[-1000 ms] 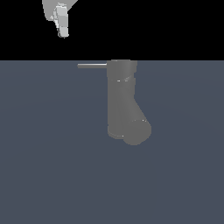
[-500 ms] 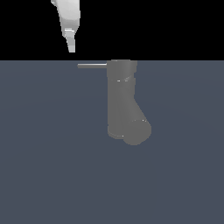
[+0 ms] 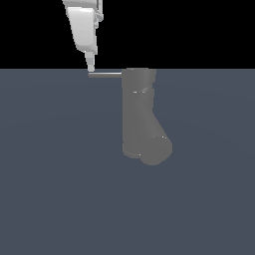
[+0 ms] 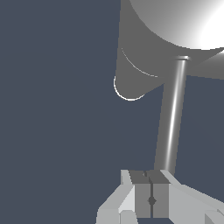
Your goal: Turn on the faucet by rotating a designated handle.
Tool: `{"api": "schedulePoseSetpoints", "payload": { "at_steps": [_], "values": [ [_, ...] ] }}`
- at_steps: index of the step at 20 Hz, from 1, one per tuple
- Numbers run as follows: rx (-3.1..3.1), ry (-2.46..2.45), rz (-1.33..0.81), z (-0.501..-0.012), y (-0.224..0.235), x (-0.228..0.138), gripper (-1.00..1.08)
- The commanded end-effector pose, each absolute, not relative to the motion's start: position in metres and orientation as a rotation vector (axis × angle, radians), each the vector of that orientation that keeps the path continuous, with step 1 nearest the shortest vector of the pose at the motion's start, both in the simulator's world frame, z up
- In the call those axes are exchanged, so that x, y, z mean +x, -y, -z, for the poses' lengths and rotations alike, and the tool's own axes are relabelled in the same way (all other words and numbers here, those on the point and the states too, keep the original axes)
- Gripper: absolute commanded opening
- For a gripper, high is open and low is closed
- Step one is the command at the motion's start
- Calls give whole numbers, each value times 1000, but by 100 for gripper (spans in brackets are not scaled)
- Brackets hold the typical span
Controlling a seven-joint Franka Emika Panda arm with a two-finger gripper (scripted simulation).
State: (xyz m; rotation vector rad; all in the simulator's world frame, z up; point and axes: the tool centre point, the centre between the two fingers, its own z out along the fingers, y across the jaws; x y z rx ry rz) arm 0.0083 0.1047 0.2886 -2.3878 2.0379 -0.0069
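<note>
At the exterior view's left, the white, blocky gripper [image 3: 90,66] came down from the top edge of the picture, its pale body leaning a little so that the narrow tip pointed downward. The tip sat right at the outer, free end of the thin straight light-grey rod handle [image 3: 105,75], touching it or just above it; that view did not settle which. In the wrist view the gripper [image 4: 151,192] showed its two grey finger pads pressed face to face, with only a thin dark seam between them, so the fingers were fully closed with nothing clamped between them. The handle [image 4: 171,127] ran straight away from just behind the closed fingertips, its near end hidden by them, so the contact could not be told there either.

Moving rightward in the exterior view, the handle lay level and joined the top of the matte grey upright cylinder faucet [image 3: 138,112], which stood on the flat dark blue-grey floor [image 3: 60,189] near the middle of the picture. High on the cylinder a thick angled spout [image 3: 155,144] branched off toward the exterior view's right and downward, ending in a round mouth.

In the wrist view the faucet [image 4: 144,52] filled the far end of the rod, its rounded top brightly lit, with the floor [image 4: 57,109] all around.
</note>
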Motion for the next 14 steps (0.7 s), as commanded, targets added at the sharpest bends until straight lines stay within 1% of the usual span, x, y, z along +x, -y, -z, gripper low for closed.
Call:
{"api": "schedulePoseSetpoints", "payload": {
  "at_steps": [1, 7, 14],
  "values": [
    [-2346, -2089, 4, -282, -101, 17, -100],
    [-2277, -2166, 2, -272, -95, 30, -100],
    [-2254, -2189, 0, -270, -92, 34, -100]
  ]
}}
